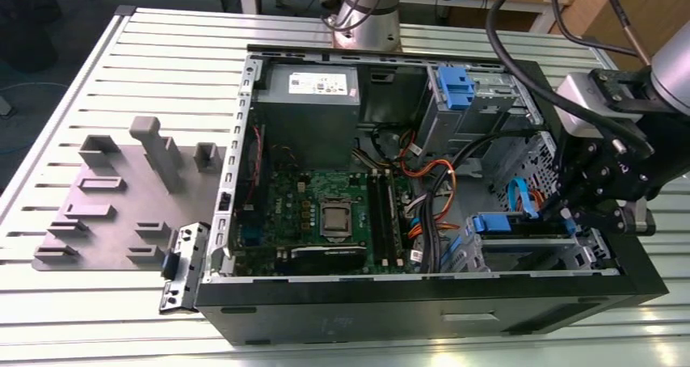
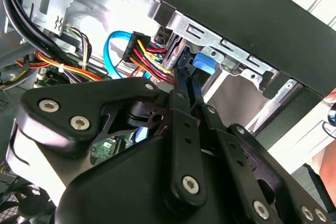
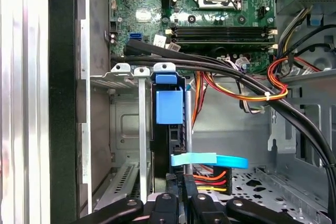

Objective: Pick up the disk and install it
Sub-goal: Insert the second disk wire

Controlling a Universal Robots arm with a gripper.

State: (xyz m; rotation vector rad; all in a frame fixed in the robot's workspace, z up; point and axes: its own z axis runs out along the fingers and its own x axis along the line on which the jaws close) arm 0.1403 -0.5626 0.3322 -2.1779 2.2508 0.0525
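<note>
The disk [image 1: 492, 222] stands on edge in the drive cage at the case's front corner, on the exterior view's right. Its bright blue carrier tab [image 3: 169, 106] shows in the first wrist view, and again as the blue tab [image 2: 202, 63] in the second wrist view. My gripper [image 1: 557, 215] hangs over that cage, just beside the disk. Its black fingers [image 2: 182, 98] run together to a narrow tip by the tab. The gripper [image 3: 184, 196] looks shut, its tip at the disk's edge, and I see nothing between the fingers.
The open computer case [image 1: 431, 298] lies on a slatted table. A thick black cable bundle [image 3: 252, 90], red-orange wires and a flat blue cable [image 3: 210, 159] cross close to the cage. Another blue bracket [image 1: 454, 87] sits in the far bay. A grey fixture [image 1: 108, 197] lies at the exterior view's left.
</note>
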